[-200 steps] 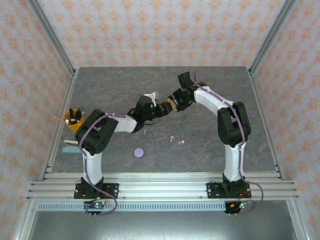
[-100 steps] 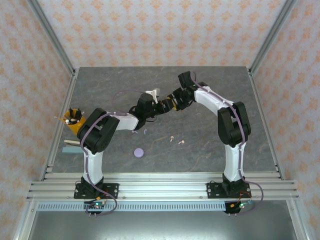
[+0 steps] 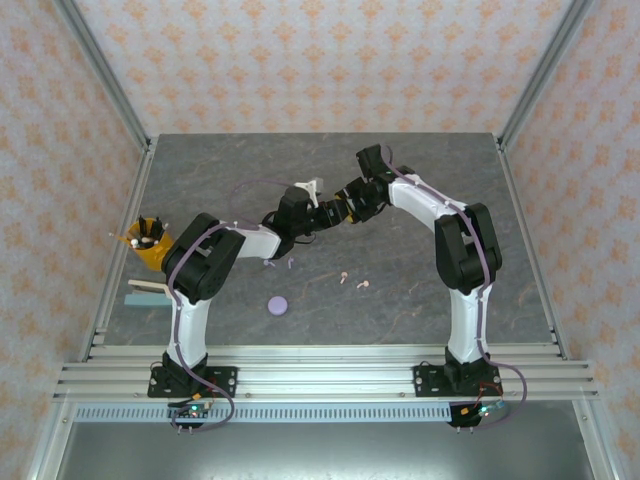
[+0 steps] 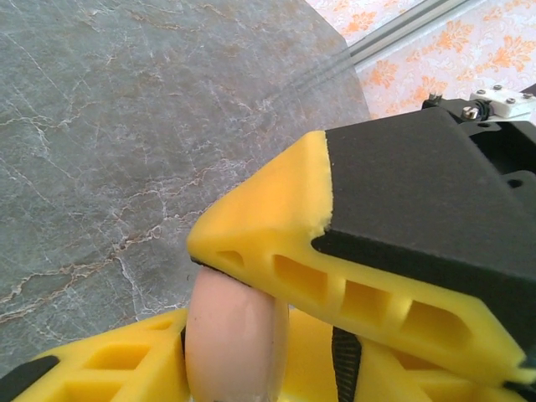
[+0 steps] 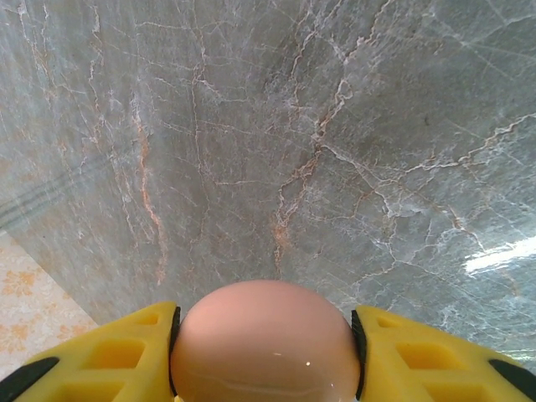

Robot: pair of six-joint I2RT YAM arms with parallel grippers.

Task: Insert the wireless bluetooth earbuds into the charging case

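The pink round charging case (image 5: 266,343) is held above the table, and my right gripper (image 5: 266,356) is shut on its rim from both sides. In the left wrist view the same case (image 4: 234,335) shows edge-on between my left gripper's (image 4: 239,360) yellow fingers, whose pads are still closing on its flat faces. A finger (image 4: 276,243) of the right gripper crosses just above it. From overhead the two grippers meet at mid-table (image 3: 338,212). Two pale pink earbuds (image 3: 353,281) lie on the table in front of them, and small lilac earbuds (image 3: 288,264) lie to their left.
A lilac round case (image 3: 277,305) lies closed on the grey marble table (image 3: 420,300) near the front. An orange cup (image 3: 147,242) with small items stands at the left edge, with a pale green bar (image 3: 140,292) in front of it.
My left gripper has slid a little toward the right gripper, and its jaws have narrowed around the pink case. The right arm has held still.
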